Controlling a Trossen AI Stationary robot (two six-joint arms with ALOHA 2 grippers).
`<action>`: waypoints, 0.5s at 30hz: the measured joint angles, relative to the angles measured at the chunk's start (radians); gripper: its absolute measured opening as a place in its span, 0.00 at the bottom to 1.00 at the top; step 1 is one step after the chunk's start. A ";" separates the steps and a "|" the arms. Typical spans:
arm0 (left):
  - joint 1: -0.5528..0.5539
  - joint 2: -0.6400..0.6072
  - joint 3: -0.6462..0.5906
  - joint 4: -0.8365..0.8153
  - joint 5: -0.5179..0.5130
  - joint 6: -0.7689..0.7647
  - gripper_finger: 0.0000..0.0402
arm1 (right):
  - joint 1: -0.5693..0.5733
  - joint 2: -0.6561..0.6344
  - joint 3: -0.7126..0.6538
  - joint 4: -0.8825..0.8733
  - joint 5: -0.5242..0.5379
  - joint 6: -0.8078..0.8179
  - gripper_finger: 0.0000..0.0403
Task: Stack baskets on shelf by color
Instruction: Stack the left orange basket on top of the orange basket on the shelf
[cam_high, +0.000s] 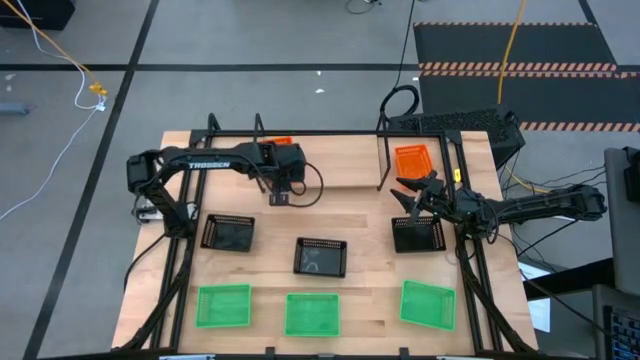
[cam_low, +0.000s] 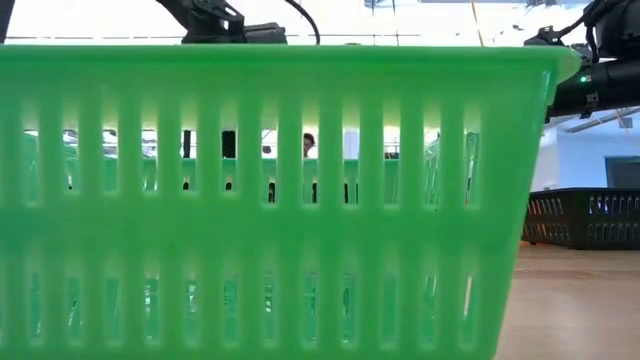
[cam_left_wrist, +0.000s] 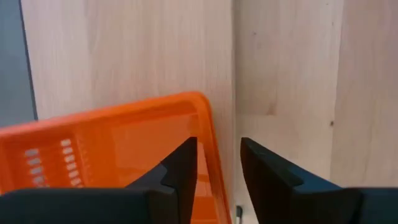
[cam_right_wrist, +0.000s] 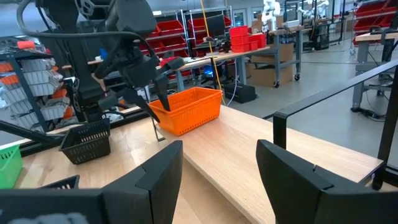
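Between my left gripper's (cam_left_wrist: 217, 146) jaws: the rim of one orange perforated plastic basket (cam_left_wrist: 124, 149). One finger is inside the wall and one outside. The jaws are partly open with bare wood showing beside the outer finger, so nothing is clamped.

Off to that basket's side, past my left jaws: a second orange basket (cam_high: 412, 160) at the other end of the low black metal-rod shelf (cam_high: 380, 150). I cannot find a third orange one.

Ahead of my right gripper (cam_right_wrist: 217, 149): the shelf board. These jaws are partly open and hold nothing. The arm reaches in low from the table's side.

Just below my right jaws on the wooden table (cam_high: 350, 215): one black perforated basket (cam_high: 417, 233).

Well clear of both jaws:
- Two more black baskets (cam_high: 321, 256).
- Three bright green baskets (cam_high: 312, 313) in a row.

Progress, as I judge it: orange is partly shelved. Black and green are not yet started.
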 joint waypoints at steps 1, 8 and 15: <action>-0.001 0.000 0.000 -0.002 0.000 0.024 0.28 | 0.000 0.000 0.000 0.000 0.000 0.000 0.49; -0.008 -0.008 0.000 -0.003 0.001 0.092 0.14 | 0.000 0.000 0.000 0.000 0.000 -0.003 0.49; -0.008 -0.008 0.000 -0.004 0.003 0.121 0.04 | 0.000 0.000 0.000 0.000 0.000 -0.001 0.49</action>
